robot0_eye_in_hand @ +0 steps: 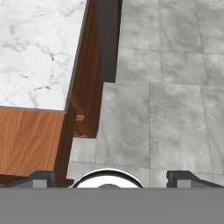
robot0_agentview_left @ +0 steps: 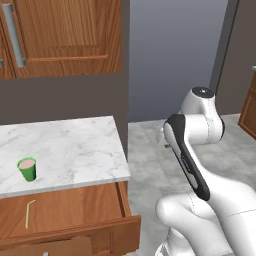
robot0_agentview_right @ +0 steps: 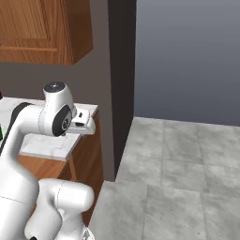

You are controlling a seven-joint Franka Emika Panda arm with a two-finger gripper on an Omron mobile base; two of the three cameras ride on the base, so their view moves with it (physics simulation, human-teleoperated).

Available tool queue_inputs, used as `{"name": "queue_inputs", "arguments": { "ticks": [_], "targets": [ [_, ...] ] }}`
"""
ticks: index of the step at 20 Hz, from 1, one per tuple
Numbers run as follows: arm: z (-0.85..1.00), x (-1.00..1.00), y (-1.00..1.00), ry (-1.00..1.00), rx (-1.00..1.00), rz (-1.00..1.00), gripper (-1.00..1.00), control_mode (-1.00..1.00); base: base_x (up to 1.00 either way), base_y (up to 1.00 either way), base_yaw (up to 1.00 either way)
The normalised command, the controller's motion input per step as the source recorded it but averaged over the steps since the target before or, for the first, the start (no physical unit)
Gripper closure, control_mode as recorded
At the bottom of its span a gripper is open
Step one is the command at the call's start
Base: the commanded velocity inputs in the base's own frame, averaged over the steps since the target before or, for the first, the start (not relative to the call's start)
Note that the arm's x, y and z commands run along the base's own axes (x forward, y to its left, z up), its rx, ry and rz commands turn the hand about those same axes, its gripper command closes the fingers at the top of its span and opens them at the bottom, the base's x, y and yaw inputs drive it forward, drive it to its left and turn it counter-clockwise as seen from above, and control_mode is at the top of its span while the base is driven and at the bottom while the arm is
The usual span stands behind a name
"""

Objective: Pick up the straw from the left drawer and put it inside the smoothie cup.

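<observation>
Nearest the lens, gripper (robot0_eye_in_hand: 109, 177) with dark fingertips (robot0_eye_in_hand: 41, 177) spread wide apart, nothing between them. Hanging over grey floor tiles (robot0_eye_in_hand: 175, 87), beside the right end of the marble counter (robot0_eye_in_hand: 39, 48).

Off to the gripper's left and below counter level, left drawer (robot0_agentview_left: 75, 210) pulled open, wood bottom exposed. Straw (robot0_agentview_left: 29, 213) lying flat on that bottom, near the drawer's left part, well apart from the gripper. Smoothie cup (robot0_agentview_left: 27, 169) upright on the marble just behind the drawer, pinkish contents visible, straw not in it. Wooden wall cabinet (robot0_agentview_left: 65, 35) above the counter.
</observation>
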Motion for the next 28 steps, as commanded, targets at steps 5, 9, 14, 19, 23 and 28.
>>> {"name": "queue_inputs", "arguments": {
  "ticks": [5, 9, 14, 19, 23, 28],
  "targets": [
    [0.00, 0.00, 0.00, 0.00, 0.00, 0.00, -1.00, 1.00, -0.53, 0.00, 0.00],
    [0.00, 0.00, 0.00, 0.00, 0.00, 0.00, -1.00, 1.00, -0.56, 0.00, 0.00],
    [0.00, 0.00, 0.00, 0.00, 0.00, 0.00, -1.00, 1.00, -0.53, 0.03, 0.00],
    [0.00, 0.00, 0.00, 0.00, 0.00, 0.00, -1.00, 1.00, -0.59, 0.11, 0.00],
    [0.00, 0.00, 0.00, 0.00, 0.00, 0.00, -1.00, 1.00, -0.60, 0.25, 0.00],
    [0.00, 0.00, 0.00, 0.00, 0.00, 0.00, -1.00, 1.00, -0.30, 0.55, 0.00]
  ]
}}
